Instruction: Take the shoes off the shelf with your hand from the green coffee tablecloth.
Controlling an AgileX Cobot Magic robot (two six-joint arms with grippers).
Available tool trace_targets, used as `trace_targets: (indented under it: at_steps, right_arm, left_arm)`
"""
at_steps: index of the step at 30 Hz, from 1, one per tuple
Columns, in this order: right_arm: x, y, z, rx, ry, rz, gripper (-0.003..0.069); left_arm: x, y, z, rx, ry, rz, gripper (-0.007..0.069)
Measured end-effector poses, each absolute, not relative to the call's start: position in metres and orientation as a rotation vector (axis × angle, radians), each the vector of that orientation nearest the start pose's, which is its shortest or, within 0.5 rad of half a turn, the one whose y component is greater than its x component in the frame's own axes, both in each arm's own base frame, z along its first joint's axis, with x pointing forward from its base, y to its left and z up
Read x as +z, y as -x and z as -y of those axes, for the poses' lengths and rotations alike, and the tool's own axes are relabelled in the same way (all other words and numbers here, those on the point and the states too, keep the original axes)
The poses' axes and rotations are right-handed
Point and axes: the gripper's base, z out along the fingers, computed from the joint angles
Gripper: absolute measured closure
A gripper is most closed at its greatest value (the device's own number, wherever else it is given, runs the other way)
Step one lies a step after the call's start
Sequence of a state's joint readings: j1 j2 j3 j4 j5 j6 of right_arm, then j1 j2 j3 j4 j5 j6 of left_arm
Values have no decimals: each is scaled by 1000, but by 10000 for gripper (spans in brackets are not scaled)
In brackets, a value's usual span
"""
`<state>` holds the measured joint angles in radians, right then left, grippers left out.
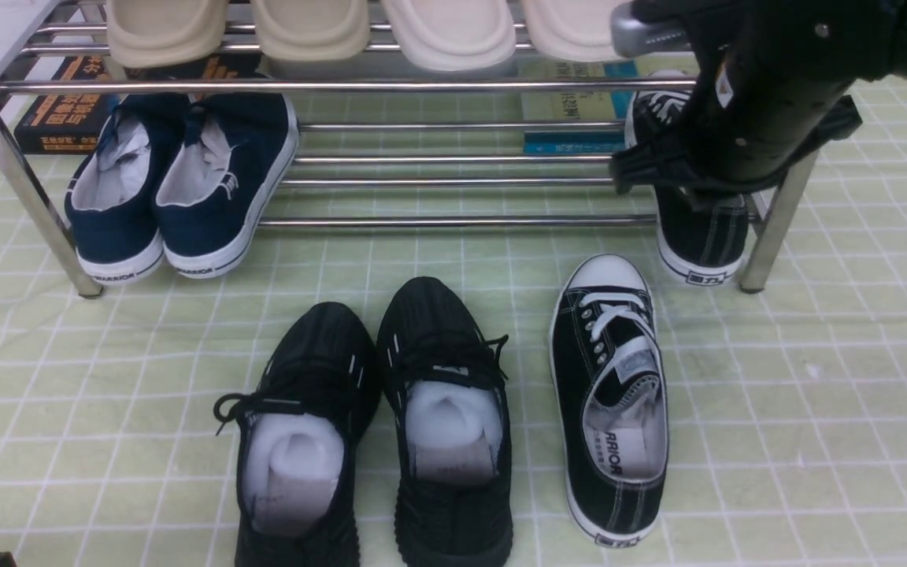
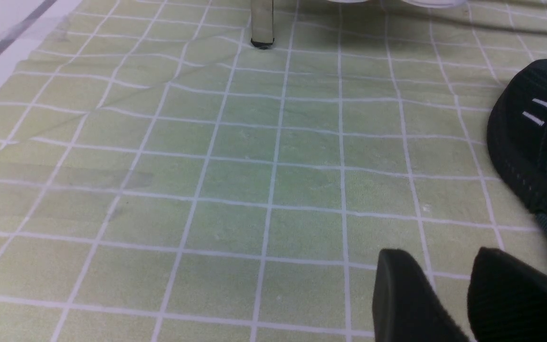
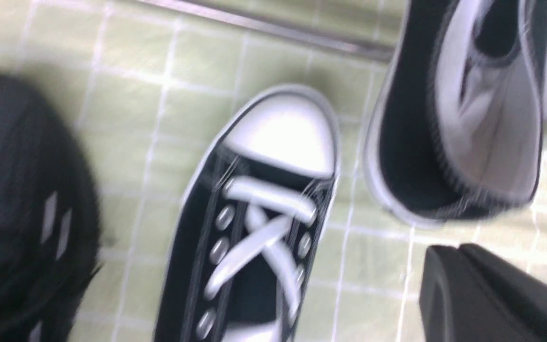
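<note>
One black canvas shoe [image 1: 609,394] with a white toe cap lies on the green checked tablecloth [image 1: 816,378], toe toward the shelf [image 1: 453,221]. The other shoe [image 1: 701,236] rests on the shelf's lower tier at the right end, its heel over the front rail. My right arm [image 1: 760,102] hangs over that shoe and hides most of it. In the right wrist view both shoes show, the one on the cloth [image 3: 273,213] and the one on the shelf [image 3: 463,118]. The right gripper [image 3: 458,249] is beside the shelf shoe's heel, fingers together, holding nothing. My left gripper [image 2: 449,270] is open above bare cloth.
A navy pair [image 1: 178,181] sits on the lower tier at the left. Beige slippers [image 1: 312,27] line the top tier. Books [image 1: 68,102] lie behind the shelf. Two black knit sneakers [image 1: 375,425] stand on the cloth; one [image 2: 539,137] is close to the left gripper.
</note>
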<state>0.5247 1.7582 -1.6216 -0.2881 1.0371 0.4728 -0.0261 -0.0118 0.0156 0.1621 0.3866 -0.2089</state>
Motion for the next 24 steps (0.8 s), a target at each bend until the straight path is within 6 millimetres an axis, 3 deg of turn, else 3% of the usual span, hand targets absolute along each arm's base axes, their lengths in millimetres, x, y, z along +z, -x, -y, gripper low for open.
trace_targets:
  at_steps: [4, 5, 6, 12, 18, 21, 24]
  right_arm:
    - [309, -361, -169, -37, 182, -2573, 477]
    - [299, -370, -168, -57, 192, -2567, 397]
    - [294, -374, -168, -69, 201, -2562, 369]
    - [272, -389, -172, -132, 258, -2538, 305]
    - [255, -399, -173, -213, 323, -2513, 333]
    - [248, -402, -173, -237, 338, -2520, 428]
    - [248, -401, -174, -237, 336, -2527, 574]
  left_arm:
    - [174, -52, -4, -2, 72, -1867, 383]
    - [174, -52, -4, -2, 72, -1867, 383]
    - [174, -52, -4, -2, 72, -1867, 383]
    - [174, -52, -4, -2, 72, -1867, 383]
    - [174, -52, -4, -2, 72, -1867, 383]
    - [174, -52, -4, -2, 72, -1867, 383]
    - [174, -52, -4, -2, 72, -1866, 383]
